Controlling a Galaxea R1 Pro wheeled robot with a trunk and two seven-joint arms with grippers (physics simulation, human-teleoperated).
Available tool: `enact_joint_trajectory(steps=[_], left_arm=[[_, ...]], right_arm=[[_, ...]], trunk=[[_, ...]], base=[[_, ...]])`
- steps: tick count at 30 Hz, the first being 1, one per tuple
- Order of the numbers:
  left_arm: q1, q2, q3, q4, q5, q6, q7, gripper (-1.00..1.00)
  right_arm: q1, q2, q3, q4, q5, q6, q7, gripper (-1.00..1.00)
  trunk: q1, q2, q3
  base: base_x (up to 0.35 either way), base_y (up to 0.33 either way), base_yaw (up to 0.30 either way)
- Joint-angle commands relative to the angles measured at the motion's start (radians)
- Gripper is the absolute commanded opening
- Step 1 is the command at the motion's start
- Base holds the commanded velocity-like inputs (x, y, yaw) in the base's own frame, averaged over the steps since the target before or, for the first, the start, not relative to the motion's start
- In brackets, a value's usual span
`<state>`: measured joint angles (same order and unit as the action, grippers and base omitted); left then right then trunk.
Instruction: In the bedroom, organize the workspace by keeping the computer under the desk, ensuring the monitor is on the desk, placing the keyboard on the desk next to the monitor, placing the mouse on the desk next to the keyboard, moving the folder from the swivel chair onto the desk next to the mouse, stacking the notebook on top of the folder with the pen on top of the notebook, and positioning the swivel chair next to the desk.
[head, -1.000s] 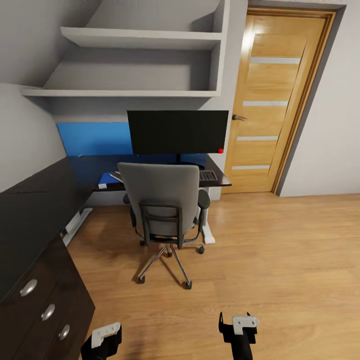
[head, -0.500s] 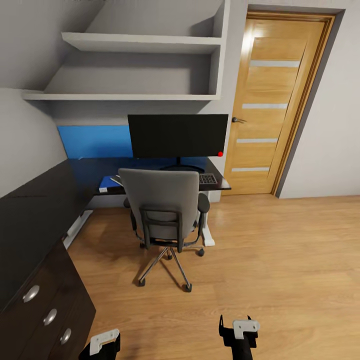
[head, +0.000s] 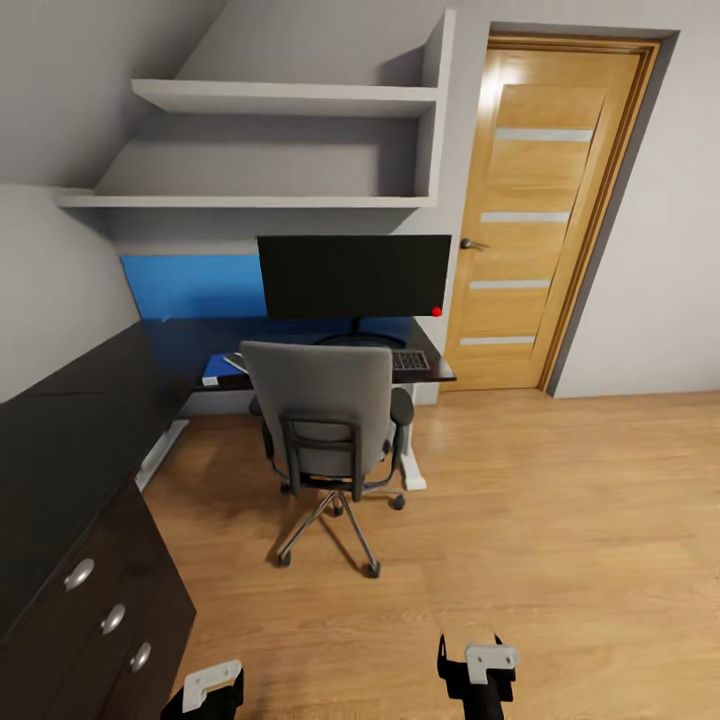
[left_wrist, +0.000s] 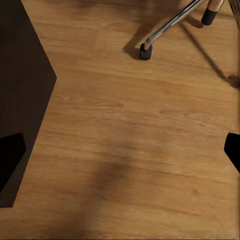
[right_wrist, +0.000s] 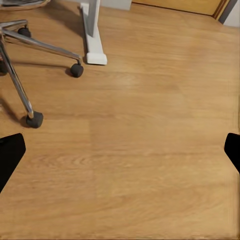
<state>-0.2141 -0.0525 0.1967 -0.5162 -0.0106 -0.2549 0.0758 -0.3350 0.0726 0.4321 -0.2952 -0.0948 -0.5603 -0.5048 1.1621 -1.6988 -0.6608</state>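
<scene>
Left end effector (head: 212, 686): low at the bottom left of the head view, over bare floor; in its wrist view the two fingertips sit wide apart at the frame edges with nothing between them.
Right end effector (head: 478, 662): bottom centre-right of the head view, likewise spread wide and empty.
Drawers (head: 110, 620): lower left, black fronts with round silver knobs, part of the table's near wing.
Chair (head: 325, 420): middle of the frame, back turned to the camera, drawn up close to the table (head: 60, 440).
Folder (head: 218, 366): a blue corner shows on the table top, left of the chair back.
Keyboard (head: 410, 361): on the table, right of the chair, in front of the monitor (head: 355, 276).
Step in hand: judged a survey from a distance; the layout looks largely arranged.
Next move: likely a closer look to check the mouse, notebook and pen, which the chair hides.
</scene>
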Motion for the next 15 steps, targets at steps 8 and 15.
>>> enact_joint_trajectory(steps=[8, 15], left_arm=[[-0.001, -0.001, 0.001, 0.016, -0.003, -0.002, -0.001, 1.00], [-0.001, -0.001, 0.001, 0.019, -0.003, -0.003, -0.001, 1.00]], right_arm=[[-0.001, 0.001, 0.009, 0.010, -0.010, -0.006, -0.003, 1.00], [-0.001, 0.002, 0.010, 0.014, -0.011, -0.006, -0.003, 1.00]], trunk=[[-0.031, 0.056, 0.024], [-0.058, 0.105, 0.046]], base=[[-0.290, -0.095, 0.147], [-0.305, -0.095, 0.244]])
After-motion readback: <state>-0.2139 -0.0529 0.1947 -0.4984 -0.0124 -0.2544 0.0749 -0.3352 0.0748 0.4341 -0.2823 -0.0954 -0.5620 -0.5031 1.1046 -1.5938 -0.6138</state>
